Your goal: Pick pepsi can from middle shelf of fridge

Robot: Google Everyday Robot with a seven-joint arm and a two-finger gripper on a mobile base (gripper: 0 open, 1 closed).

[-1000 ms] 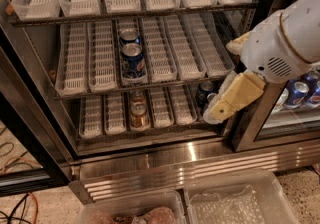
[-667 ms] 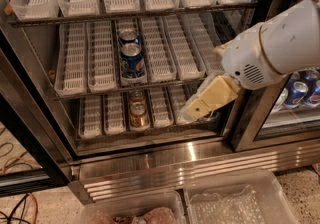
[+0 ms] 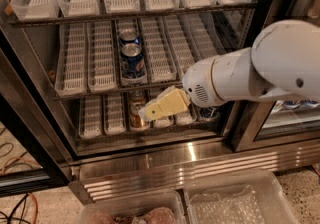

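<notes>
The pepsi can [image 3: 133, 63] stands upright at the front of its lane on the middle shelf [image 3: 75, 68], third tray from the picture's left, logo facing out; a second can [image 3: 129, 36] sits right behind it in the same lane. The gripper [image 3: 150, 112] hangs below that shelf, in front of the bottom rack, under the can and not touching it; open or closed, cannot tell. Its cream tip overlaps a gold-brown can [image 3: 135, 102] on the lower rack; the white arm [image 3: 240, 75] reaches in from the right; a dark can [image 3: 209, 114] peeks out beneath it. The fridge [image 3: 190, 160] shows its ribbed steel base; clear bins [image 3: 235, 203] sit on the floor before it.
</notes>
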